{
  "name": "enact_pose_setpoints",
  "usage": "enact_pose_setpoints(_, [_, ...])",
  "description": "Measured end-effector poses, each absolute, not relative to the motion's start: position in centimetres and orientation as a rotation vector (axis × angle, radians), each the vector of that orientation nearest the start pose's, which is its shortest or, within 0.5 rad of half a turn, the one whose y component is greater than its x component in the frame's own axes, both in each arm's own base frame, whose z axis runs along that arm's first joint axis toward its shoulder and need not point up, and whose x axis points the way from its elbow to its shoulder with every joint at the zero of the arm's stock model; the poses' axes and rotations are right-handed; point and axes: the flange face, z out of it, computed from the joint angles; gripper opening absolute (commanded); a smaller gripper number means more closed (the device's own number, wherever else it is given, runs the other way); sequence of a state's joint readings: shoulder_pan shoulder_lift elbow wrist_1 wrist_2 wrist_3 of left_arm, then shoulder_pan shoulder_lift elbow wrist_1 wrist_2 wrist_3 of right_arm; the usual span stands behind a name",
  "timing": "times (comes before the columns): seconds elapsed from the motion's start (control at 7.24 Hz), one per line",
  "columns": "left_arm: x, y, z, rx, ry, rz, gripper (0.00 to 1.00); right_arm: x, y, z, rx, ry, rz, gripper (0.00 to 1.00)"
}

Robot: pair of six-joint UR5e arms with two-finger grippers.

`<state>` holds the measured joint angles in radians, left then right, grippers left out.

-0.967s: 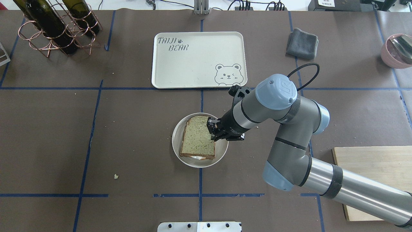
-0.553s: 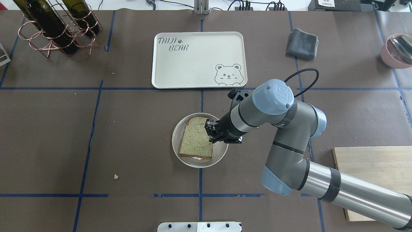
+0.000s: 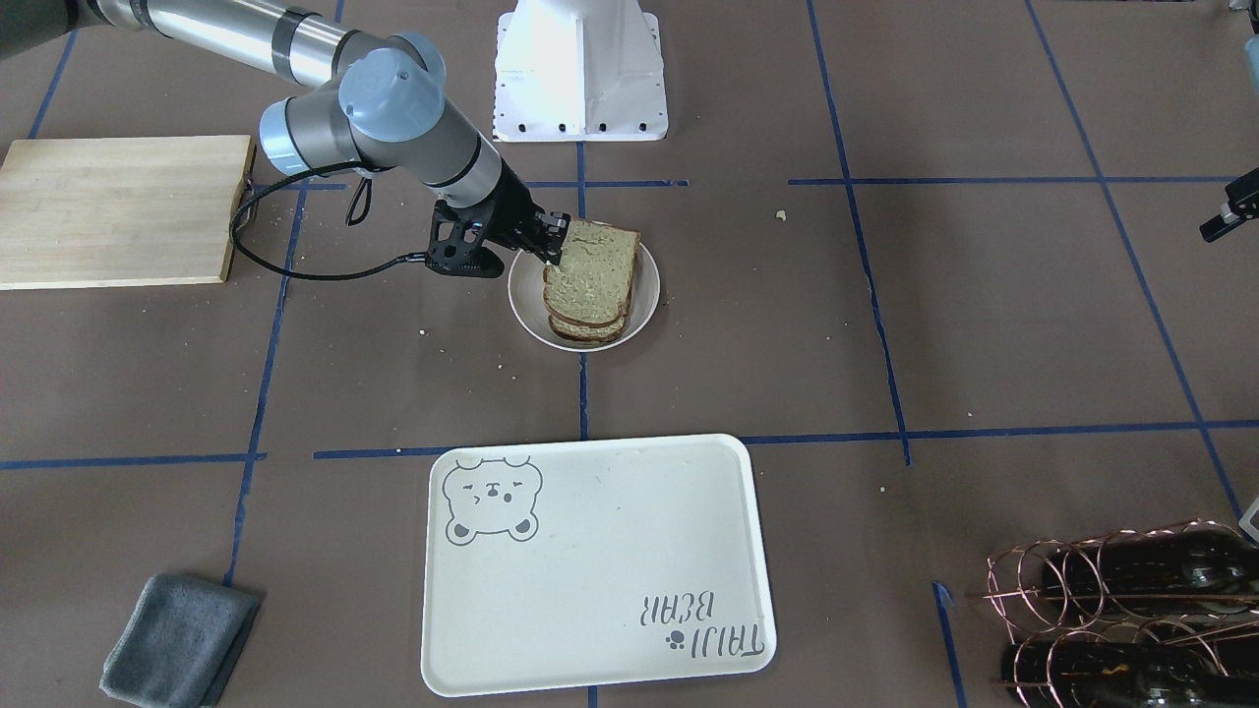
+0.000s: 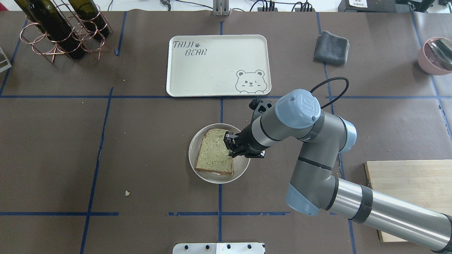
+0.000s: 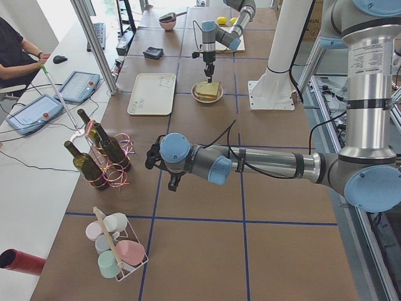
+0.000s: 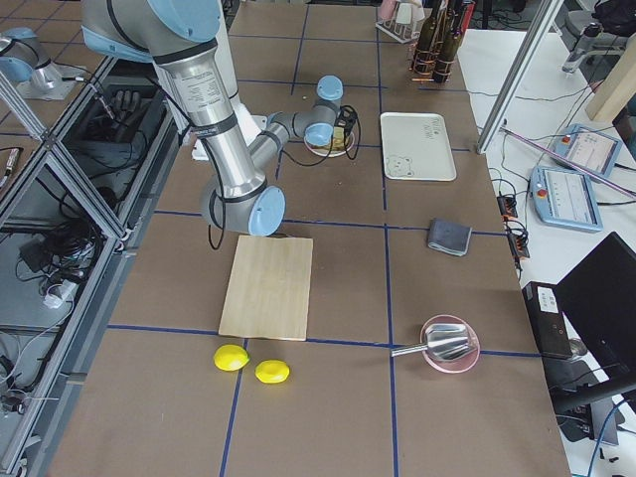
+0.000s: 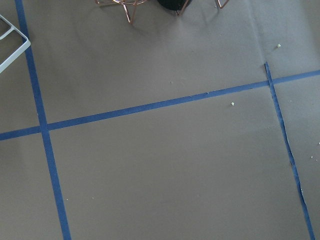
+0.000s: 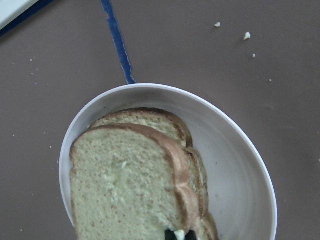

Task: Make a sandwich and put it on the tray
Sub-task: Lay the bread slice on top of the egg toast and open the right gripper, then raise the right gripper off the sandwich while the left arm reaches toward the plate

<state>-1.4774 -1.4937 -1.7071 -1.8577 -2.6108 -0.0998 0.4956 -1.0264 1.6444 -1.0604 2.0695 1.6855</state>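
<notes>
Sandwich [image 4: 214,151] sits on the small round white plate [image 4: 243,165]: two slices of brown-crusted bread, with a sliver of egg white showing at the edge nearest my base. My right gripper [image 4: 229,145] comes in from the plate's right side. Its fingertips [image 8: 170,234] are drawn close together on the crust of the stack's right edge, about midway along it. I judge that they are pinching it there. From across the table the top slice looks tipped up on the gripped side, so the hold may be mostly on that slice and not on the whole stack.

The stack is close to square, slightly longer along the line from my base outward. The tray [image 4: 219,42] lies along that same line, straight past the plate's far rim and apart from it, and no food is on it yet. The carry should therefore run forward along the stack's longer side.

My left gripper [image 5: 174,183] hangs well off to the plate's left, over bare table paper. I cannot tell how its jaws stand. My right arm is clearly the nearer one.
</notes>
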Motion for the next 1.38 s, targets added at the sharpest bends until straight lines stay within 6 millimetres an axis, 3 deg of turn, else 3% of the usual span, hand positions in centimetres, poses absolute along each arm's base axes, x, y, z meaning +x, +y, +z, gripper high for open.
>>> enact_pose_setpoints(0.55, [0.3, -47.3, 57.5, 0.207, 1.053, 0.184, 1.0, -54.2, -39.1, 24.7, -0.222, -1.165, 0.259, 1.0])
enact_pose_setpoints(0.83, [3.1, -48.1, 56.5, 0.189, 1.037, 0.188, 1.0, -53.3, -39.3, 24.1, -0.216, -1.181, 0.262, 1.0])
enact_pose_setpoints(1.11, [9.9, -49.0, 53.1, 0.169, 1.04, 0.088, 0.98, -49.4, -39.4, 23.8, -0.196, -1.211, 0.275, 1.0])
enact_pose_setpoints(1.38, [23.7, -49.5, 45.1, 0.099, 1.077, -0.083, 0.97, -43.9, -39.0, 26.9, -0.179, -1.197, 0.315, 1.0])
